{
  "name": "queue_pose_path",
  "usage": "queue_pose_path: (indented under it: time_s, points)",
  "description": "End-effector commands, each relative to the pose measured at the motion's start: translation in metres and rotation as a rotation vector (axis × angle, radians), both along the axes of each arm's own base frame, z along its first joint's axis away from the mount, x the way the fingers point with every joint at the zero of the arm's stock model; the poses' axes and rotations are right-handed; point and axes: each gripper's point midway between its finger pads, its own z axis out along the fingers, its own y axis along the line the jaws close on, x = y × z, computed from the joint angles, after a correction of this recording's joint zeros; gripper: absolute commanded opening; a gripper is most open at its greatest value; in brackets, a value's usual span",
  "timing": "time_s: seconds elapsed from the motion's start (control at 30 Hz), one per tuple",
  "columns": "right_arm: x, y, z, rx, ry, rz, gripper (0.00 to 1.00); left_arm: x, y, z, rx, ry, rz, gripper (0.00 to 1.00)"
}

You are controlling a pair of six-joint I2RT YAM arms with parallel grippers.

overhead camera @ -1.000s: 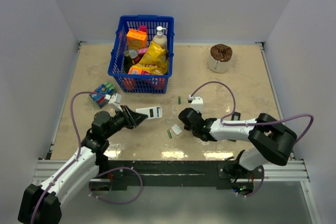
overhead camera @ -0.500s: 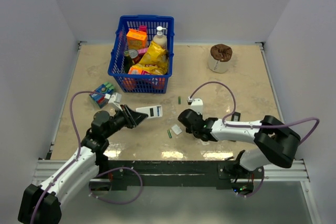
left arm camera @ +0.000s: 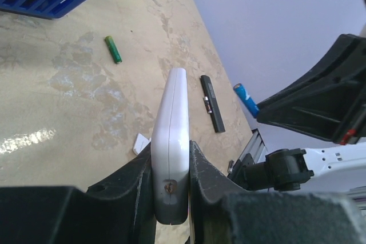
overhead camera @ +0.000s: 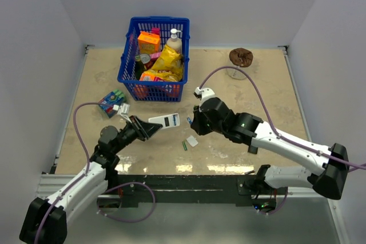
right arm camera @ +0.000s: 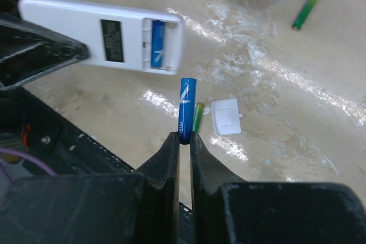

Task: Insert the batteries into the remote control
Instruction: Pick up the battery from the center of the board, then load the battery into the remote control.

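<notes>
left pincer [left arm camera: 170, 155] clamps the white remote control [right arm camera: 86, 30], right pincer [right arm camera: 184, 141] grips a blue battery [right arm camera: 186, 106] near it.

I see the remote [right arm camera: 103, 32] raised off the bench [overhead camera: 103, 72] between my left fingers [overhead camera: 143, 130], with a first battery [right arm camera: 158, 43] in its open bay. A second battery [right arm camera: 186, 107] stands between my right fingers [right arm camera: 167, 158], just right of the remote. Under it, on the bench, the cover [right arm camera: 227, 116] and a third battery [right arm camera: 198, 117] lie side by side. The basket [overhead camera: 128, 55] sits behind.
</notes>
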Motion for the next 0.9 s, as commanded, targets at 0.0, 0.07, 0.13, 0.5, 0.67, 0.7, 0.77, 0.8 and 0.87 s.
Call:
queue_pose_path:
  time_s: [0.0, 0.07, 0.13, 0.5, 0.67, 0.7, 0.77, 0.8, 0.87]
  points:
    - [-0.013, 0.020, 0.036, 0.048, -0.006, 0.157, 0.00, 0.000, -0.005, 0.030, -0.090, -0.079, -0.019, 0.00]
    - [-0.011, 0.027, 0.039, 0.059, 0.000, 0.166, 0.00, 0.001, -0.006, 0.028, -0.104, -0.048, -0.022, 0.00]
    - [-0.009, 0.036, 0.048, 0.093, -0.011, 0.174, 0.00, 0.000, -0.008, 0.032, -0.134, -0.042, -0.027, 0.00]
    - [0.012, 0.042, 0.029, 0.044, 0.015, 0.056, 0.00, -0.006, -0.008, 0.042, -0.224, -0.031, -0.044, 0.00]
    - [0.018, 0.044, 0.030, 0.052, 0.009, 0.022, 0.00, -0.008, -0.008, 0.043, -0.239, -0.033, -0.047, 0.00]
    - [0.019, 0.045, 0.030, 0.053, 0.010, 0.019, 0.00, -0.008, -0.008, 0.043, -0.241, -0.034, -0.050, 0.00]
    - [0.022, 0.044, 0.029, 0.054, 0.009, -0.002, 0.00, -0.009, -0.008, 0.043, -0.243, -0.032, -0.052, 0.00]
    - [0.023, 0.046, 0.031, 0.065, 0.004, -0.006, 0.00, -0.009, -0.008, 0.043, -0.244, -0.031, -0.052, 0.00]
    - [0.026, 0.045, 0.031, 0.069, -0.002, -0.025, 0.00, -0.009, -0.009, 0.044, -0.245, -0.029, -0.055, 0.00]
